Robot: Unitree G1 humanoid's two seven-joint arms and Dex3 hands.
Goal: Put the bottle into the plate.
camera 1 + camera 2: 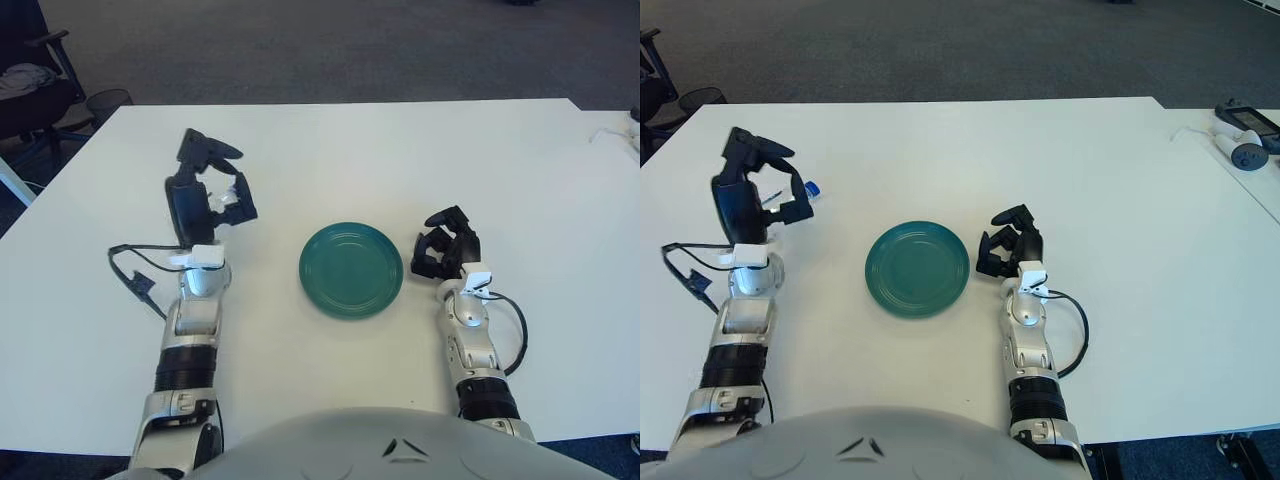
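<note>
Leftward, left hand (pixel 752 195) empty above bottle (pixel 810 188), green plate (pixel 917 268) bare, right hand (pixel 1010 250) curled beside it, holding nothing, white table (pixel 1090 170).

You have one green plate (pixel 351 268) at the centre of the frame and one bottle (pixel 808 190) at the left, its blue cap showing beside the left hand (pixel 208 190). That makes two hands, the right hand (pixel 447 250) being right of centre, all on one white table (pixel 400 150).
</note>
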